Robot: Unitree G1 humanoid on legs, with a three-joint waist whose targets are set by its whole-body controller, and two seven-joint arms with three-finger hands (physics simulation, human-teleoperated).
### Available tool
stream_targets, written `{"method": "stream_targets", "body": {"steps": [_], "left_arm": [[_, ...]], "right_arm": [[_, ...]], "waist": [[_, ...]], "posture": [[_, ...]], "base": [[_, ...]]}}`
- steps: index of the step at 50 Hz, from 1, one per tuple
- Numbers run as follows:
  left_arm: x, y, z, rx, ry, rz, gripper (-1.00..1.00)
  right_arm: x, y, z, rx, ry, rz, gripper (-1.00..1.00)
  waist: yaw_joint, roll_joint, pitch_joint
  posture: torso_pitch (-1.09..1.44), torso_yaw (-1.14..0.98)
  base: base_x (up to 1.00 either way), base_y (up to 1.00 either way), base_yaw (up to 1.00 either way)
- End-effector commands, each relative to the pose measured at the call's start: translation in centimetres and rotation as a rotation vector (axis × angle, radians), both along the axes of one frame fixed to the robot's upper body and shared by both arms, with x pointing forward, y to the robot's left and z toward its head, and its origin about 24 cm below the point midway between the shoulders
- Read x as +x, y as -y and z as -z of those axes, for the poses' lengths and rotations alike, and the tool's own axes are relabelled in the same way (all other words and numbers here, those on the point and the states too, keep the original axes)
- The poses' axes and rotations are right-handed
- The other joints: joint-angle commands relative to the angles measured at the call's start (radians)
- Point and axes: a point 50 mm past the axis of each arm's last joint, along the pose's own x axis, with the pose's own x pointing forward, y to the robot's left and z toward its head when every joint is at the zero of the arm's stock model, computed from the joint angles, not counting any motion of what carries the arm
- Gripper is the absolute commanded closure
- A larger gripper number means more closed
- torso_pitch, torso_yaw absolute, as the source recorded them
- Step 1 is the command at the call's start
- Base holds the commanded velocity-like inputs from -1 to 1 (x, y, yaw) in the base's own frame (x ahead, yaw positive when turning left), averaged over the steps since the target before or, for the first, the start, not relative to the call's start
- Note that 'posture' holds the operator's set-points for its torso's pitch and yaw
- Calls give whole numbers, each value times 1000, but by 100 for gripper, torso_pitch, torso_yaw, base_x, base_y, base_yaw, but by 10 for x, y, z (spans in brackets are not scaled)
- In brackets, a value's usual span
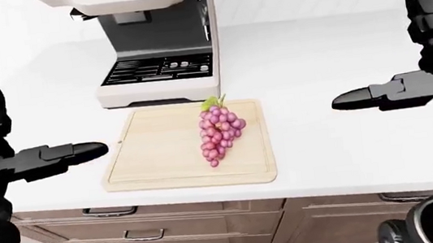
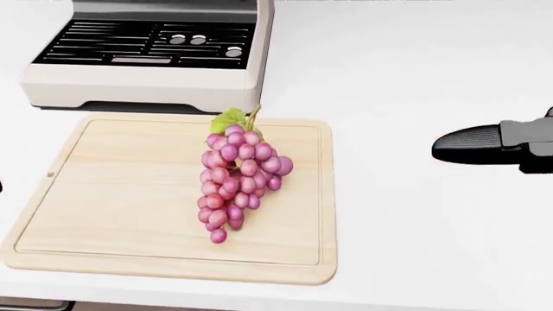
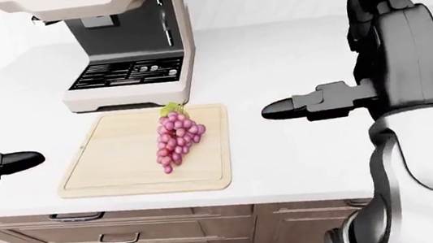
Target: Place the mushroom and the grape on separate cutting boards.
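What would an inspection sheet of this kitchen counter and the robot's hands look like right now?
Surface: white counter, bare to the right of the board.
Job's things: grape bunch lies on the wooden cutting board, stem toward the machine; no mushroom or second board seen.
Clutter: coffee machine stands just above the board in the left-eye view.
Grippers: left hand open, left of the board; right hand open, right of the board; neither touches anything.
Cables: nothing seen.
Surroundings: wooden drawers with handles under the counter; white wall behind.
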Motion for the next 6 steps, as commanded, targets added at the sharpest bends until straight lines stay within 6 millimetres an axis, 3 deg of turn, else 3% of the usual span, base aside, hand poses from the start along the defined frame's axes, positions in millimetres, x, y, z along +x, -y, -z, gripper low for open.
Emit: {"method": "stream_targets", "body": {"steps": [1, 6], "left_arm": [[-5, 1, -10, 32, 58, -3, -100], [-9, -7, -10, 35, 57, -33, -100]], "right_arm": [[-5, 0, -9, -12, 57, 2, -100], [-7, 5, -9, -10, 64, 19, -100]], "waist": [[0, 2, -18], [0, 2, -16]], "posture": [[0, -9], [0, -9]], "base": [[0, 0, 0], [0, 0, 0]]}}
